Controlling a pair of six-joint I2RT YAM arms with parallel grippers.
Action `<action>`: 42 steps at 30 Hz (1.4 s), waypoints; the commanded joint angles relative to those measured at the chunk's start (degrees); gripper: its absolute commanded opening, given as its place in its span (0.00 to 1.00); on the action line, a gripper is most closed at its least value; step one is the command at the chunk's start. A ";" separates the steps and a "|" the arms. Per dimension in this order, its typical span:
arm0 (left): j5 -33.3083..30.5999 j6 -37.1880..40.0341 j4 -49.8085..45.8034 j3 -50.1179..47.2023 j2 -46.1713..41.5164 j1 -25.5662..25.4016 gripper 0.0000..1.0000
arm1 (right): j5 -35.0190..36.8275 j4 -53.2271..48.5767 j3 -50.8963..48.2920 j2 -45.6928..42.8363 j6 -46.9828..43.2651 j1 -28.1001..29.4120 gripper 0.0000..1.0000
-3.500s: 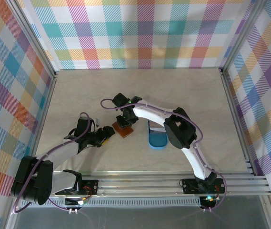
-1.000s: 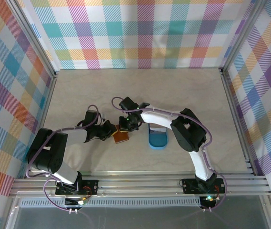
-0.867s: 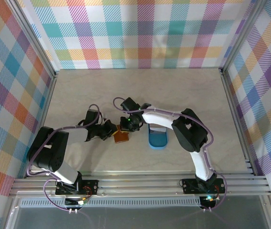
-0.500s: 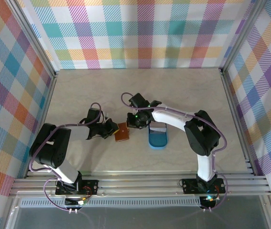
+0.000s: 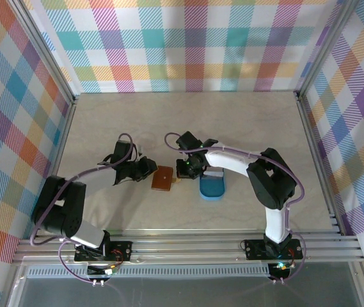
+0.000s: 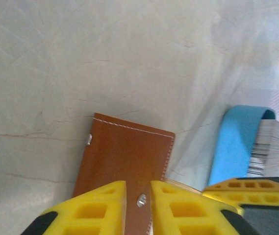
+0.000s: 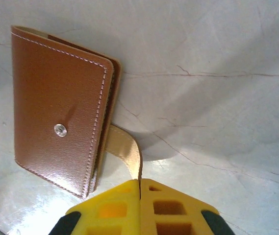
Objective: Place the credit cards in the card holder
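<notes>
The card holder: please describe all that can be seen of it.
The card holder is a reddish-brown leather wallet with pale stitching and a metal snap stud on its face. It lies folded shut, flat on the table. Its tan strap sticks out and is pinched in the shut right claw. The left claw, parted, stands over the opposite edge; contact unclear.

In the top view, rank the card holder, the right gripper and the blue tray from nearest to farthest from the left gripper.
1. The card holder, just right of the left gripper.
2. The right gripper, at the holder's right edge.
3. The blue tray, farthest right.
</notes>
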 commanded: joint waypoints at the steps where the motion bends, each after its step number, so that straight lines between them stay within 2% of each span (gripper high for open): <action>1: -1.90 2.42 -6.97 1.89 -4.38 -0.19 0.31 | 0.97 -1.49 -0.84 -2.55 -1.17 0.58 0.00; 5: -6.24 2.08 -11.95 1.80 -9.81 -0.96 0.54 | 1.03 -1.48 -0.87 -2.46 -1.36 0.80 0.00; 11: -14.74 1.08 -19.69 1.67 -15.56 -5.33 0.78 | 0.71 -0.75 -0.97 -2.46 -1.23 0.89 0.00; 16: -19.82 1.02 -21.09 2.27 -14.95 -10.05 0.91 | 0.36 -0.32 -0.82 -2.15 -0.97 0.86 0.00; 23: -26.52 2.80 -20.80 4.36 -9.53 -14.96 0.96 | 0.71 -0.02 -0.59 -1.32 -0.86 0.79 0.00; 26: -25.05 4.54 -18.86 4.79 -7.37 -15.22 1.00 | 1.36 0.12 -0.37 -1.01 -0.72 0.77 0.00; 37: -21.84 10.89 -15.66 6.02 -2.51 -15.48 1.00 | 1.11 0.17 0.86 0.22 -1.01 -0.30 0.00; 42: -23.24 12.37 -15.89 7.50 0.34 -16.14 1.00 | 0.45 0.29 1.02 0.36 -0.86 -0.42 0.00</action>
